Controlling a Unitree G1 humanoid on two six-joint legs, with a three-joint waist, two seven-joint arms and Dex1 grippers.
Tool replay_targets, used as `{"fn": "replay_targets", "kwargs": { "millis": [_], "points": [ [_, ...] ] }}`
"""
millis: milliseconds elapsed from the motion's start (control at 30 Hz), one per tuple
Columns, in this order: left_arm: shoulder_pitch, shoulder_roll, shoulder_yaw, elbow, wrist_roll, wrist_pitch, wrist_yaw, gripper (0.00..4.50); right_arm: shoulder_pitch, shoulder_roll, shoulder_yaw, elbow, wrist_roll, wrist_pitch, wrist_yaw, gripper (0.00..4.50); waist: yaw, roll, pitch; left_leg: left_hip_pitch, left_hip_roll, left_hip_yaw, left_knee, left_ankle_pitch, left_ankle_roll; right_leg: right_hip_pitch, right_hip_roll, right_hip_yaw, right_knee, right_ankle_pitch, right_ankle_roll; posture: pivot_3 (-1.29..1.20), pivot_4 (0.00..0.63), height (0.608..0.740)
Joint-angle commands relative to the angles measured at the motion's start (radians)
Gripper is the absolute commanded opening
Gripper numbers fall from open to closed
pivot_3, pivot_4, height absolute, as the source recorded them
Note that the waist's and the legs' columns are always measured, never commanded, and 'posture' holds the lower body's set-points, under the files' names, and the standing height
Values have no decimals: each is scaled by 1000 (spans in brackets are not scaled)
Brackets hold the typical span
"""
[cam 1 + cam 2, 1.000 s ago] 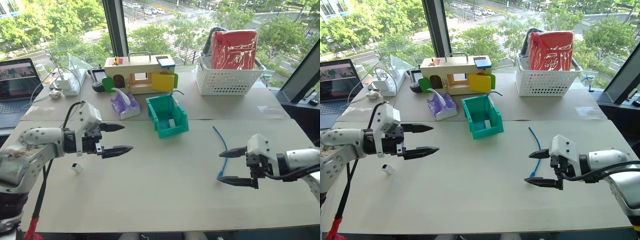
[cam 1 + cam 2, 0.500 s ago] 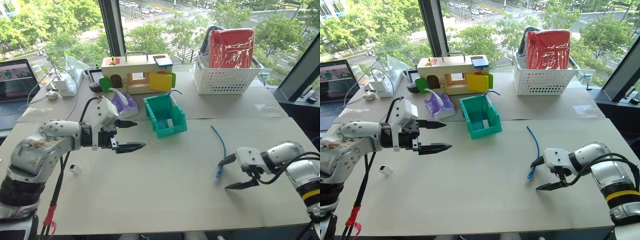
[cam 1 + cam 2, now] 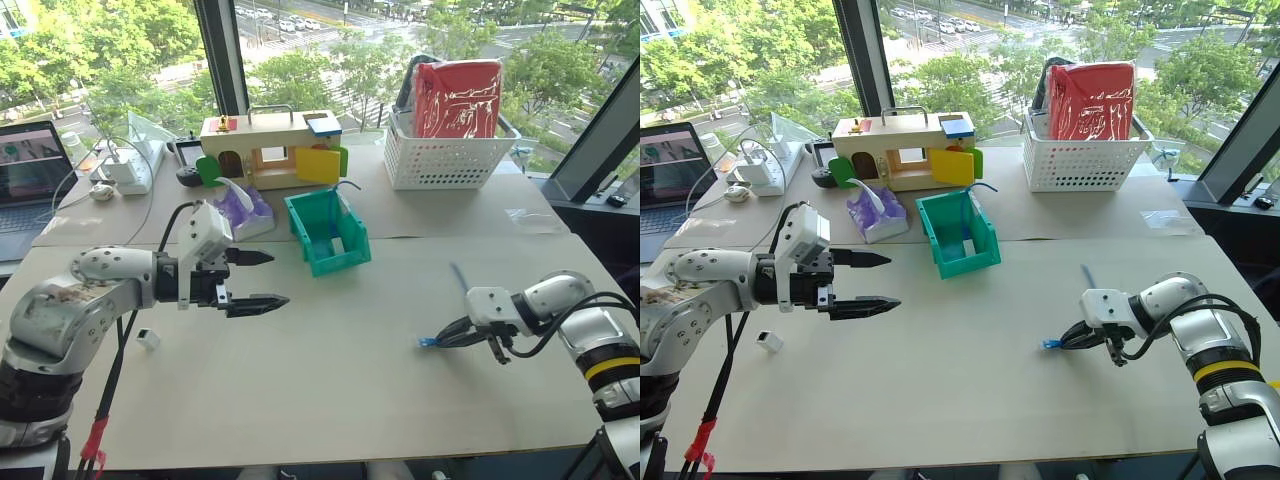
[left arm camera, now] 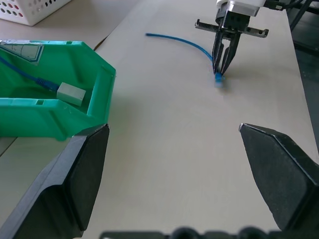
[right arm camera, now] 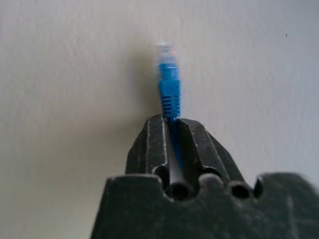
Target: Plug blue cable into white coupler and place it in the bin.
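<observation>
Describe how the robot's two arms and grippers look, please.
Both arms are glossy silver-grey shells with black joints. Each carries a white boxy wrist block and a gripper with two pointed black fingers: left gripper, right gripper. Black cables loop along both forearms; the right arm has a yellow band.

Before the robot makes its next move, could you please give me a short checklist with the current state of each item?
1. Right gripper shut on the blue cable just behind the plug: ok.
2. Plug sticks out past the fingertips: ok.
3. Left gripper open, holding nothing: ok.
4. White coupler lies on the table, not yet grasped: not ok.
5. Cable plugged into coupler: not ok.
6. Bin upright: ok.
</observation>
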Motion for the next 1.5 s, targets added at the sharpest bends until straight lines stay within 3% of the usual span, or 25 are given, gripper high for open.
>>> {"fn": "replay_targets", "kwargs": {
  "millis": [33, 267, 367, 600, 933, 1133, 1233, 1500],
  "points": [
    [18, 10, 34, -32, -4, -15, -8, 4500, 12, 11, -12, -71, 15, 66, 10, 15, -1, 0, 0, 0, 0, 0, 0, 0, 0, 0, 0, 0, 0, 0, 0, 0, 150, 740],
    [56, 48, 14, -39, 45, -50, -39, 4500, 22, 62, 7, -440, 55, 440, -70, 15, 0, 2, 1, -3, 0, 0, 0, 0, 0, -3, 0, 0, 1, 0, 0, 0, 150, 740],
    [78, 54, -5, -39, 65, -69, -51, 4500, -3, 184, 49, -529, 36, 553, -175, 15, 1, 2, 1, -2, 0, 0, 0, 0, 0, -3, 0, 0, 1, 0, 0, 0, 150, 740],
    [74, 44, -148, -60, 140, -81, -88, 4500, -26, 376, 145, -465, -84, 595, -358, 15, 13, 2, 1, -10, 0, -1, 1, 0, 0, -8, 0, 0, 1, 0, 0, 0, 150, 740],
    [-30, -66, -369, 66, 314, -132, -118, 4500, -11, 455, 202, -449, -142, 595, -419, 15, -6, 2, 1, -8, 1, -1, 1, 1, -1, -10, 2, 0, 5, 0, 0, 0, 150, 740],
    [-105, -100, -450, 192, 421, -159, -151, 4500, 17, 443, 236, -487, -186, 574, -436, 15, -9, 2, 1, -7, 3, -2, 1, 1, -1, -10, 5, 1, 5, 1, -1, 0, 150, 740],
    [-151, -139, -447, 251, 435, -163, -155, 3705, 30, 441, 235, -497, -189, 571, -440, 0, -6, 2, 1, -7, 3, -2, 1, 1, -1, -10, 5, 1, 5, 1, -1, 0, 150, 740],
    [-169, -161, -468, 295, 467, -185, -219, 679, 46, 428, 229, -519, -187, 571, -439, 0, -4, 2, 1, -6, 3, -3, 1, 1, -1, -9, 5, 1, 5, 1, -1, 0, 150, 740]
  ]
}}
